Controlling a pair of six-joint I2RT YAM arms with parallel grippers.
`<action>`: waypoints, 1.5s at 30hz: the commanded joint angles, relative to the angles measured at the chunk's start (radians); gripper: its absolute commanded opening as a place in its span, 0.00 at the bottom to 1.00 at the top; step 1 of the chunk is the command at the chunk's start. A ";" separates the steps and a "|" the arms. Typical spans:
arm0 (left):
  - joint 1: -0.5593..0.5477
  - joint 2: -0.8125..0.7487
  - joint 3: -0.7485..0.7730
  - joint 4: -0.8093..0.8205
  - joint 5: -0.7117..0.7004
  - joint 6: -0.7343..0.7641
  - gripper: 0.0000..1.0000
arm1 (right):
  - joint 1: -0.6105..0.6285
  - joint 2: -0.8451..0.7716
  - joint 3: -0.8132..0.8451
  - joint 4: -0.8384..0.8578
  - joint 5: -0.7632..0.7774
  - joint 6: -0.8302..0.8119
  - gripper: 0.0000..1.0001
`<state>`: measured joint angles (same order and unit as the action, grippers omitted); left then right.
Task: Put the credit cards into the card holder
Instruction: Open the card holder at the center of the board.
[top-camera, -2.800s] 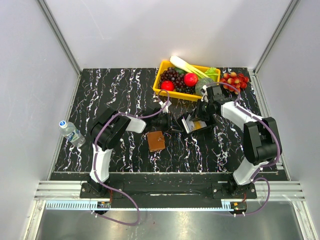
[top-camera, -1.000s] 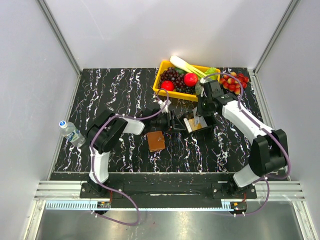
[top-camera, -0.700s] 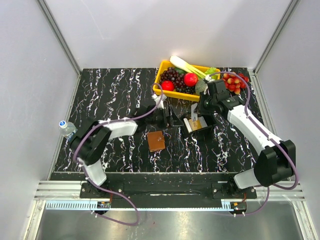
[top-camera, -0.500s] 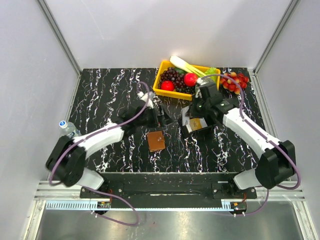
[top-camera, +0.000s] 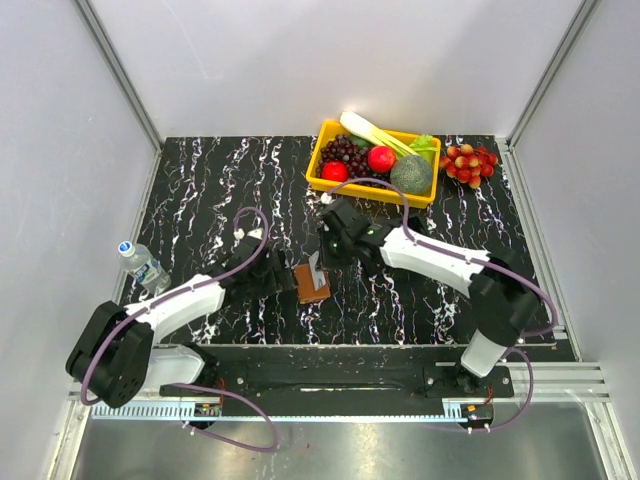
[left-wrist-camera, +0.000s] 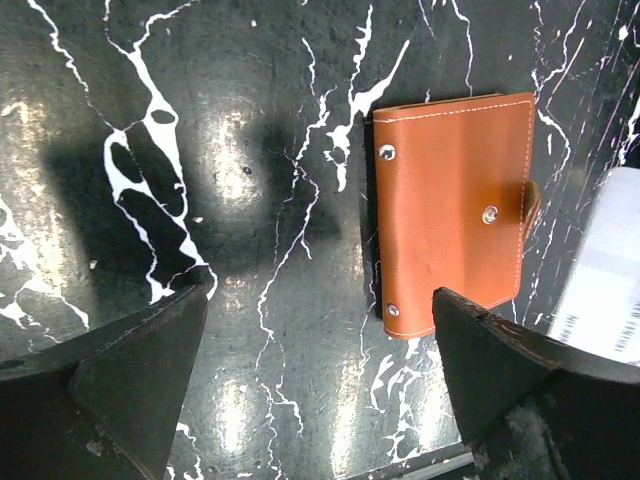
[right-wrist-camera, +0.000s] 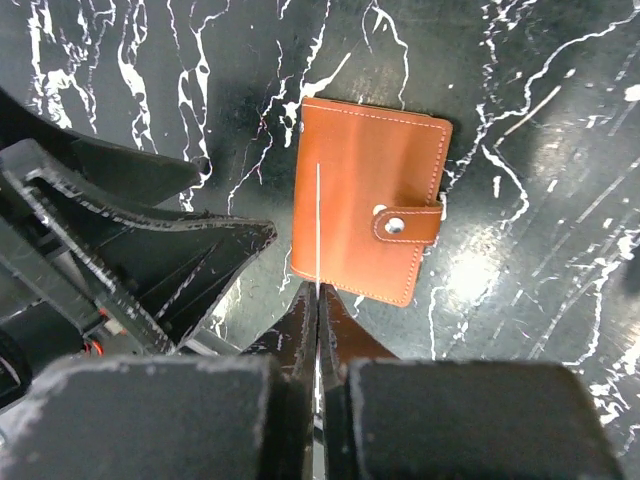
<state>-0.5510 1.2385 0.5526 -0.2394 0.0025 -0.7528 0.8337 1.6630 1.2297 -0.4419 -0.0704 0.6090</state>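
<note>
The brown card holder (top-camera: 311, 283) lies closed and flat on the black marble table, its snap tab unfastened (left-wrist-camera: 455, 210) (right-wrist-camera: 370, 210). My right gripper (top-camera: 322, 260) (right-wrist-camera: 318, 292) is shut on a white credit card (top-camera: 316, 268), holding it on edge just above the holder's left part. That card shows as a thin white line (right-wrist-camera: 318, 220) in the right wrist view and as a pale sheet (left-wrist-camera: 605, 285) at the right edge of the left wrist view. My left gripper (top-camera: 277, 276) (left-wrist-camera: 320, 300) stands wide open and empty just left of the holder.
A yellow basket (top-camera: 322, 150) of fruit and vegetables stands at the back, with a red grape bunch (top-camera: 470, 162) beside it. A water bottle (top-camera: 140, 263) lies at the table's left edge. The left gripper's fingers (right-wrist-camera: 150, 230) sit close to the right gripper.
My right arm has swung left from the back right and brought the card over the card holder. My left gripper has opened wide and drawn back to the holder's left side.
</note>
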 joint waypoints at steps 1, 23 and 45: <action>-0.003 -0.034 0.000 0.011 -0.056 0.001 0.99 | 0.038 0.063 0.094 0.016 0.060 0.035 0.00; -0.013 0.105 0.052 0.071 -0.007 0.056 0.81 | 0.062 0.204 0.200 -0.162 0.297 -0.057 0.00; -0.027 0.168 0.044 0.176 0.142 0.086 0.56 | -0.030 0.120 -0.013 0.028 0.042 0.029 0.00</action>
<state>-0.5697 1.3804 0.5869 -0.1108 0.0837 -0.6827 0.8375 1.8362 1.2575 -0.5068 0.0830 0.5976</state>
